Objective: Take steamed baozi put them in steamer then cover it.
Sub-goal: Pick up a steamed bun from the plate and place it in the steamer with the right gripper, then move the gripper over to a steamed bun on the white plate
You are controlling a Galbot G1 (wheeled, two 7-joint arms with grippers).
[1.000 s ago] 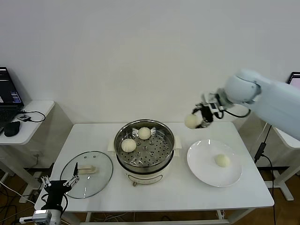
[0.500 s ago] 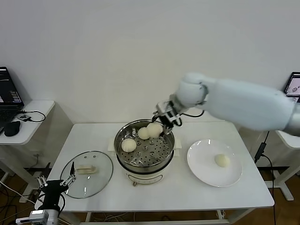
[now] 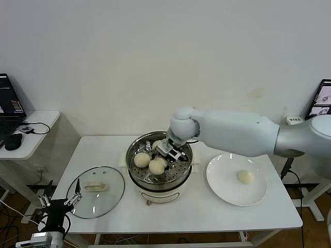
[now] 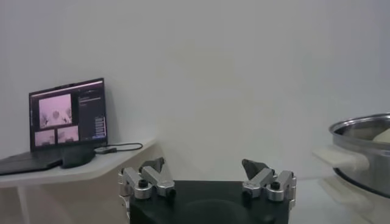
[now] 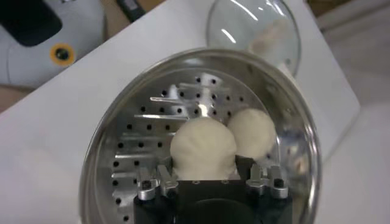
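- Right claw point(image 3: 161, 158) reaches into the steamer point(image 3: 159, 168) from the 1 o'clock side; its fingers are clamped on a steamed baozi point(image 3: 157, 165), low over the perforated tray.
- Right wrist view: held bun point(image 5: 203, 146) sits between the finger bases; a second bun point(image 5: 251, 133) is just beside it, touching or nearly so.
- Head view: second bun point(image 3: 141, 159) lies on the tray at about 9 o'clock of the pot; a third bun point(image 3: 156, 144) shows partly behind the claw toward 12 o'clock.
- Fourth bun point(image 3: 245, 176) lies alone on the white plate point(image 3: 221, 187), at 3 o'clock of the steamer.
- Glass lid point(image 3: 96, 191) lies flat on the tabletop point(image 3: 207, 217), at 9 o'clock of the steamer, well apart from it.
- Left claw point(image 3: 61, 202) hangs at the tabletop's near left corner, beside the lid's edge; its fingers point(image 4: 149, 178) are spread wide, nothing in them.
- Laptop point(image 3: 9, 106) on a side desk, far left.
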